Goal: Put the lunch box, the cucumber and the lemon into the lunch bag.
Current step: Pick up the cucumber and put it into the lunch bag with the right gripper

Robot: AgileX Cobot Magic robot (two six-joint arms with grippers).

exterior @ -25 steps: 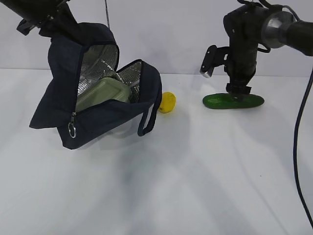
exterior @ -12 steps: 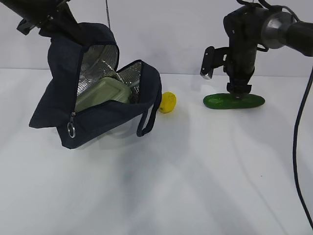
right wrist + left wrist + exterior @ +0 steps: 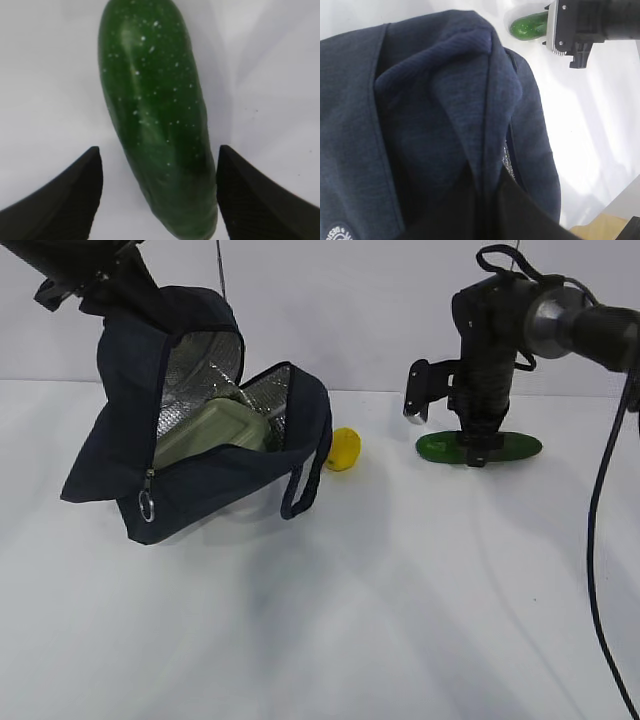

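The navy lunch bag (image 3: 200,480) is held up by its top at the left, mouth open toward the right, foil lining showing. The sage-green lunch box (image 3: 212,428) lies inside it. My left gripper (image 3: 487,187) is shut on the lunch bag's fabric (image 3: 445,100). The yellow lemon (image 3: 343,449) lies on the table just right of the bag. The dark green cucumber (image 3: 478,447) lies on the table at the right. My right gripper (image 3: 480,450) is open and straddles the cucumber (image 3: 155,110), one finger on each side, apart from its skin.
The white table (image 3: 380,600) stretches toward the front. A bag handle loop (image 3: 300,490) hangs by the lemon. A black cable (image 3: 600,540) runs down the right edge. The right arm's body shows in the left wrist view (image 3: 590,25).
My right gripper has lowered onto the cucumber and shifted slightly left. The bag, lunch box and lemon have not moved.
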